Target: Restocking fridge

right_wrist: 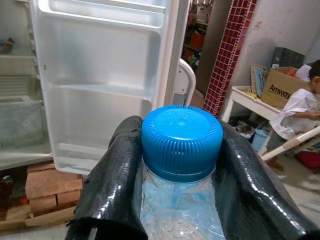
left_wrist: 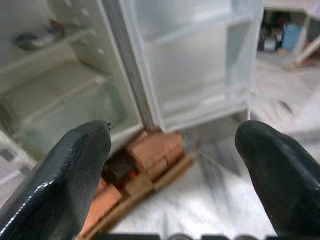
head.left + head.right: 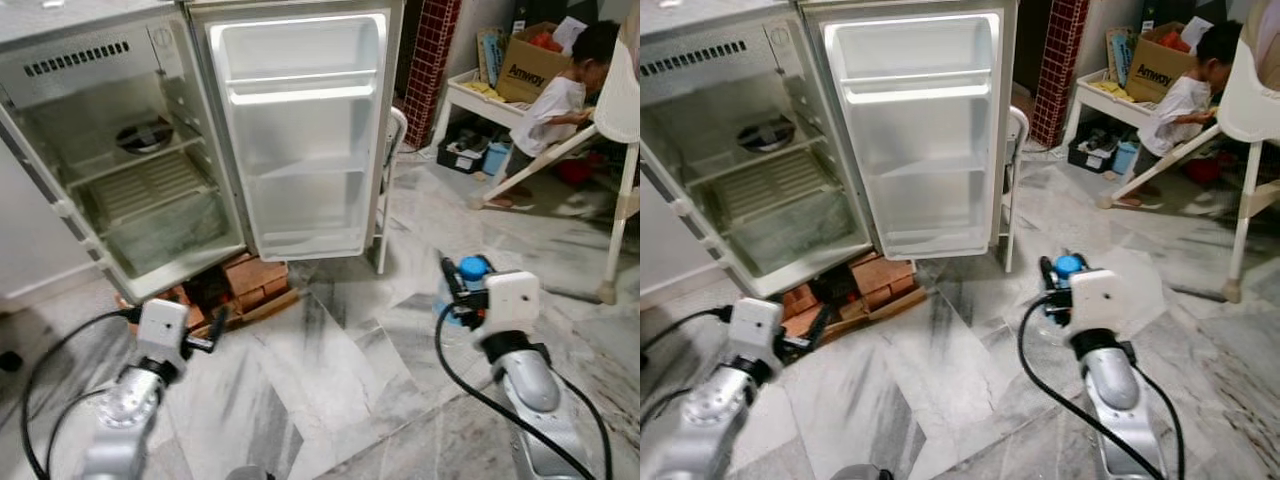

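A small fridge (image 3: 110, 150) stands open ahead on the left, its door (image 3: 300, 140) swung wide with bare shelves. My right gripper (image 3: 460, 290) is shut on a clear water bottle (image 1: 181, 200) with a blue cap (image 1: 181, 140), held upright low over the marble floor, right of the door. In the right wrist view both black fingers (image 1: 115, 190) press the bottle's neck. My left gripper (image 3: 213, 335) hangs open near the bricks under the fridge, with nothing between its fingers (image 2: 65, 175).
Red bricks and a wooden pallet (image 3: 245, 285) prop up the fridge. A white chair (image 3: 392, 150) stands behind the door. A person (image 3: 555, 105) crouches at the back right by a high chair (image 3: 615, 130) and a low shelf holding a cardboard box (image 3: 530, 62).
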{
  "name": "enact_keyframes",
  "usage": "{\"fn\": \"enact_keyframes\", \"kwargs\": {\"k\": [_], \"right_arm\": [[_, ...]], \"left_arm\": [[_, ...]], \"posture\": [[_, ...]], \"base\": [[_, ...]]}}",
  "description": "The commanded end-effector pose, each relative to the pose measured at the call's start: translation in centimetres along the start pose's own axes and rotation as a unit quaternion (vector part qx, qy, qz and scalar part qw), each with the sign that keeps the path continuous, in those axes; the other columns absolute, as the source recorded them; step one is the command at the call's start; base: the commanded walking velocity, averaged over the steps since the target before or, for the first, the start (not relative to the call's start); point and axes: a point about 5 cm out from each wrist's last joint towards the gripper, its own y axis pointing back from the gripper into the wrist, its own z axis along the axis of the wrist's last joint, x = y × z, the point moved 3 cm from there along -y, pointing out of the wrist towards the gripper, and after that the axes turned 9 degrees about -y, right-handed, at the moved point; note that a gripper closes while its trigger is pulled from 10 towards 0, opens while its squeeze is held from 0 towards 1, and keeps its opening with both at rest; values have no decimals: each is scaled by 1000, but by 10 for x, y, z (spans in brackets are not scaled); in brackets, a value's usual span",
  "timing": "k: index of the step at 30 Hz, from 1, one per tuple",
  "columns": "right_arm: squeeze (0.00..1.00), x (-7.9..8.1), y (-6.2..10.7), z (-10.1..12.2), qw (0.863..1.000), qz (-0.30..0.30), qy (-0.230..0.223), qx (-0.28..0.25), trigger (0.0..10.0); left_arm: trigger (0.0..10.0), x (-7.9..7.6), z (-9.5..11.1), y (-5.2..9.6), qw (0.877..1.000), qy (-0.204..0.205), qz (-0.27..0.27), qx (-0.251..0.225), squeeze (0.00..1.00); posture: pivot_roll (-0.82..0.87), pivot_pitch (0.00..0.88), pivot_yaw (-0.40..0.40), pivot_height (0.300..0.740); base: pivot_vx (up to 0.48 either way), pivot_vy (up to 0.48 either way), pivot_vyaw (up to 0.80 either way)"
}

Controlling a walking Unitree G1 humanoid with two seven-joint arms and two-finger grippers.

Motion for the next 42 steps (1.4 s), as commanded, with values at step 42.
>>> {"fn": "enact_keyframes", "kwargs": {"k": [42], "right_arm": [[0,10,-13,12,999,31,9,-31,10000]], "left_arm": [[10000,-35,16,2,998,49,18,-37,0]], "posture": [[-1,0,11,740]], "base": [[230,0,391]]}}
